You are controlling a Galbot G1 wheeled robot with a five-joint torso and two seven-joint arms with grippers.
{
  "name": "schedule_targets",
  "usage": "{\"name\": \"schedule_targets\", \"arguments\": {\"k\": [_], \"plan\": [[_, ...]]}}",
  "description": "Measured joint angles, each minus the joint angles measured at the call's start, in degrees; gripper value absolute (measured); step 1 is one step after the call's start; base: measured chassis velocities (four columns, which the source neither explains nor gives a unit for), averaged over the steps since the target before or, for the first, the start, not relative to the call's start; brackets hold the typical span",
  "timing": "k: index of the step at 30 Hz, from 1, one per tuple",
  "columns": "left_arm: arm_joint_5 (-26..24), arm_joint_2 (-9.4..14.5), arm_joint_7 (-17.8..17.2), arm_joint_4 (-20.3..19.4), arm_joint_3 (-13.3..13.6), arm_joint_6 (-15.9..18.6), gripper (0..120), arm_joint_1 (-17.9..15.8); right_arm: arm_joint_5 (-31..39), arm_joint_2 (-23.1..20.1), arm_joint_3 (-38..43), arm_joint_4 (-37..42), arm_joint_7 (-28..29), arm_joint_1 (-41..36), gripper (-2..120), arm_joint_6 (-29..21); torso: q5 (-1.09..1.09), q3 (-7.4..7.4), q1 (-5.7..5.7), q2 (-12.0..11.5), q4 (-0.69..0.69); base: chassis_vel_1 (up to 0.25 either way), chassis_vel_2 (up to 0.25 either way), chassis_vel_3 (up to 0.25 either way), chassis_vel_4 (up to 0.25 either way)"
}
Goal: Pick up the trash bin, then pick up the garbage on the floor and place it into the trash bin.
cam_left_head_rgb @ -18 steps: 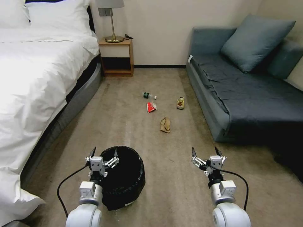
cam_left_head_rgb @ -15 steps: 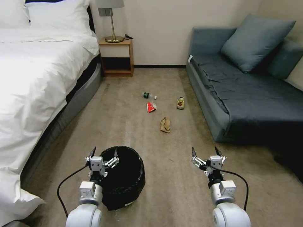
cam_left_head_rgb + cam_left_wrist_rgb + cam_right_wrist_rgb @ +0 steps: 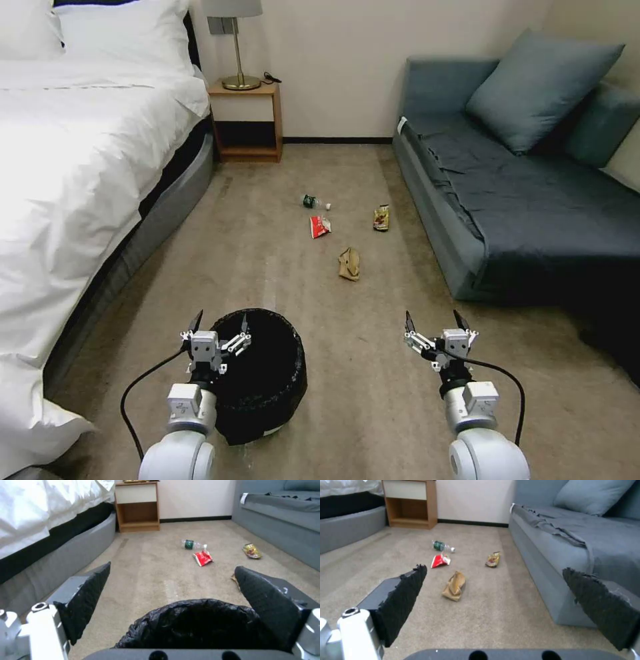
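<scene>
A: The head view has the left gripper (image 3: 219, 325) spread wide over the bin's (image 3: 280, 380) left rim, and the right gripper (image 3: 433, 323) wide too, empty above carpet.

B: The right wrist view shows the bag (image 3: 454, 586), packet (image 3: 440, 560), wrapper (image 3: 493, 559) and bottle (image 3: 442, 546) ahead. The left wrist's finger hides most of the bag. Nothing has moved since earlier.

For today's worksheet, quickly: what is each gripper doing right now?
Left gripper: open, empty, above the trash bin.
Right gripper: open, empty, over bare carpet.
</scene>
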Motion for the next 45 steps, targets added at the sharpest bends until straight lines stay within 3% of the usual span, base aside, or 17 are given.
{"name": "schedule_targets", "arguments": {"k": [19, 24, 27, 30, 33, 34, 35, 36, 39, 40, 43, 45], "plan": [[-0.09, -0.01, 0.02, -0.01, -0.04, 0.05, 100, 0.00, -0.01, 0.01, 0.00, 0.02, 0.04, 0.00, 100, -0.04, 0.00, 0.00, 0.00, 0.00, 0.00, 0.000, 0.000, 0.000, 0.000], [-1.94, -0.47, -0.57, -1.53, -1.24, 2.55, 100, -0.29, -0.54, 0.87, -0.07, 2.21, 1.72, -0.21, 100, -1.57, 0.00, 0.01, 0.00, 0.00, 0.00, 0.000, 0.000, 0.000, 0.000], [-8.29, -2.26, -3.22, -7.43, -5.54, 11.47, 100, -1.65, -2.94, 4.32, -0.33, 10.89, 8.40, -1.06, 100, -7.35, -0.01, 0.00, 0.00, 0.00, 0.00, 0.000, 0.000, 0.000, 0.000], [-9.89, -2.69, -3.95, -8.97, -6.64, 13.68, 100, -2.01, -3.95, 5.76, -0.47, 14.44, 11.12, -1.37, 100, -9.62, 0.01, 0.00, 0.00, 0.00, -0.01, 0.000, 0.000, 0.000, 0.000], [-12.28, -1.67, -4.21, -11.69, -7.31, 15.86, 100, -1.01, -2.05, 5.61, 0.18, 16.35, 12.07, -1.57, 100, -10.52, -0.08, 0.01, 0.00, 0.00, -0.01, 0.000, 0.000, 0.000, 0.000], [-13.12, -0.87, -4.62, -12.93, -7.63, 16.71, 100, -0.55, -1.24, 5.37, 0.48, 16.84, 12.35, -1.52, 100, -10.73, -0.02, 0.00, 0.00, 0.00, -0.01, 0.000, 0.000, 0.000, 0.000], [-15.11, 1.04, -6.35, -16.13, -7.86, 20.41, 100, 0.55, -0.18, 5.15, 0.62, 17.21, 12.59, -1.48, 100, -11.09, 0.03, 0.00, 0.00, 0.00, 0.00, 0.000, 0.000, 0.000, 0.000], [-15.11, 1.04, -6.35, -16.13, -7.86, 20.41, 100, 0.55, -0.18, 5.15, 0.62, 17.21, 12.59, -1.48, 100, -11.09, 0.03, 0.00, 0.00, 0.00, 0.00, 0.000, 0.000, 0.000, 0.000], [-20.14, 5.80, -14.15, -18.61, -7.60, 33.38, 100, 0.30, 0.24, 5.13, 0.71, 17.23, 12.94, -1.31, 100, -11.16, -0.01, 0.00, 0.00, 0.00, 0.00, 0.000, 0.000, 0.000, 0.000], [-20.14, 5.80, -14.15, -18.61, -7.60, 33.38, 100, 0.30, 0.24, 5.13, 0.71, 17.23, 12.94, -1.31, 100, -11.16, -0.01, 0.00, 0.00, 0.00, 0.00, 0.000, 0.000, 0.000, 0.000], [-26.57, 9.52, -19.19, -18.31, -7.69, 41.25, 100, -1.81, 0.52, 5.02, 1.00, 17.33, 13.13, -1.27, 100, -11.17, 0.00, 0.00, 0.00, 0.00, 0.00, 0.000, 0.000, 0.000, 0.000], [-28.13, 10.44, -19.89, -17.37, -7.59, 42.18, 100, -2.52, 0.55, 5.01, 1.15, 17.37, 13.19, -1.24, 100, -11.16, -0.01, 0.00, 0.00, 0.00, 0.00, 0.000, 0.000, 0.000, 0.000]]}}
